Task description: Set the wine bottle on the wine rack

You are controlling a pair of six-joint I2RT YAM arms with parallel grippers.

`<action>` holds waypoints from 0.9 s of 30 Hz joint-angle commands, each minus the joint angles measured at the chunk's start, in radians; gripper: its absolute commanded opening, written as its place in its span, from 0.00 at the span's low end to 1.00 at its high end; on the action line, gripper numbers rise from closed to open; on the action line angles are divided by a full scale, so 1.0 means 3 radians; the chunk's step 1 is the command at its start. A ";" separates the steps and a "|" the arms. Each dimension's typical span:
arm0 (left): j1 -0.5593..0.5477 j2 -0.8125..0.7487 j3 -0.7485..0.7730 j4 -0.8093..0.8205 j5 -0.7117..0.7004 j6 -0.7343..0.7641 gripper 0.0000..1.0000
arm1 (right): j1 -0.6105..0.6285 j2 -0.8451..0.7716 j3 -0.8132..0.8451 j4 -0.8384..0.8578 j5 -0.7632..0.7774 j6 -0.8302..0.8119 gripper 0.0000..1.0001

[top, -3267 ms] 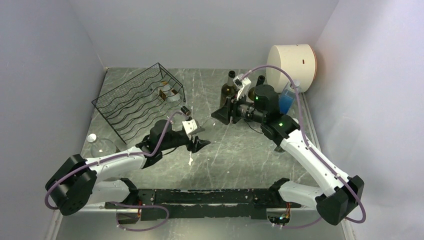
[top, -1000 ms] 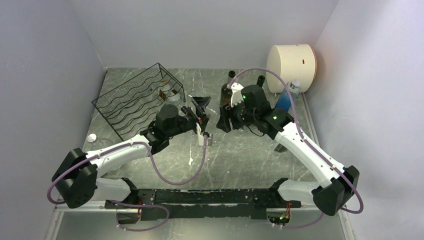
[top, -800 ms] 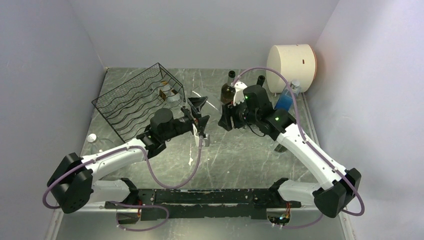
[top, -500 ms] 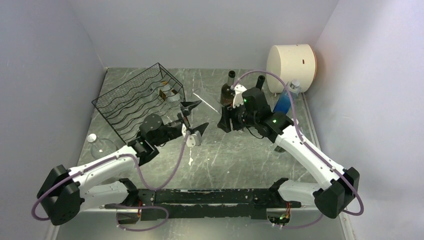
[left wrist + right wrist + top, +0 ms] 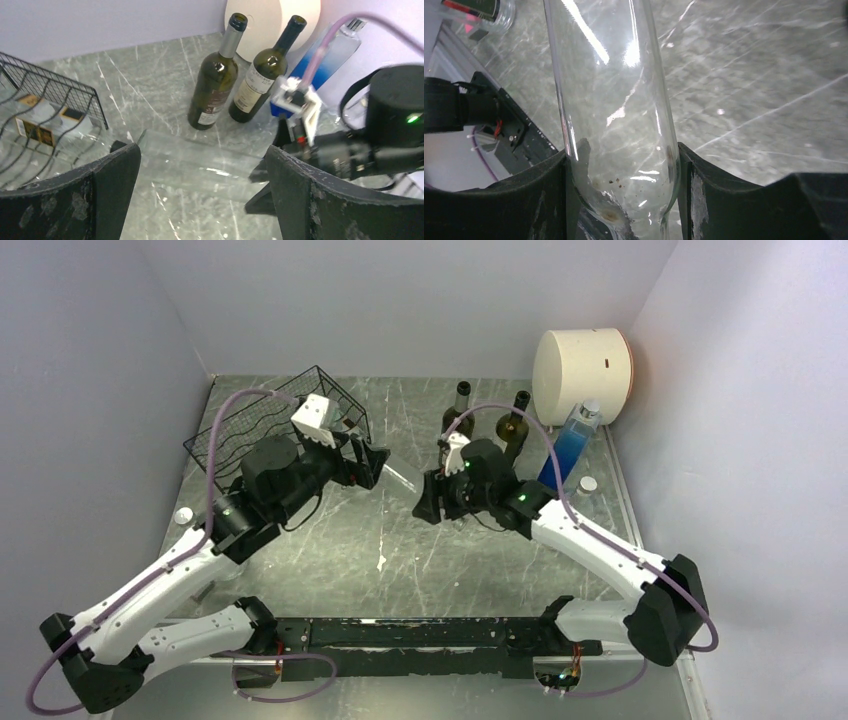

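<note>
Clear glass: the wine bottle (image 5: 614, 100) hangs level above the table, 1 end clamped in the right gripper (image 5: 430, 500). The left gripper (image 5: 200, 187) is spread wide at its other end, just beside the black wine rack (image 5: 262, 435). Whether they touch, I cannot tell.
</note>
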 commanded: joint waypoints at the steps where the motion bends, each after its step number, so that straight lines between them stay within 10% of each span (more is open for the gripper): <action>1: -0.0011 -0.0142 0.0138 -0.0639 0.0085 -0.0510 0.99 | 0.0304 0.0074 -0.0152 0.0726 -0.0004 0.0324 0.00; 27: -0.0011 -0.0381 0.0462 -0.0318 -0.0285 0.0490 0.99 | 0.1167 0.2273 0.0975 0.1837 0.0531 0.0577 0.00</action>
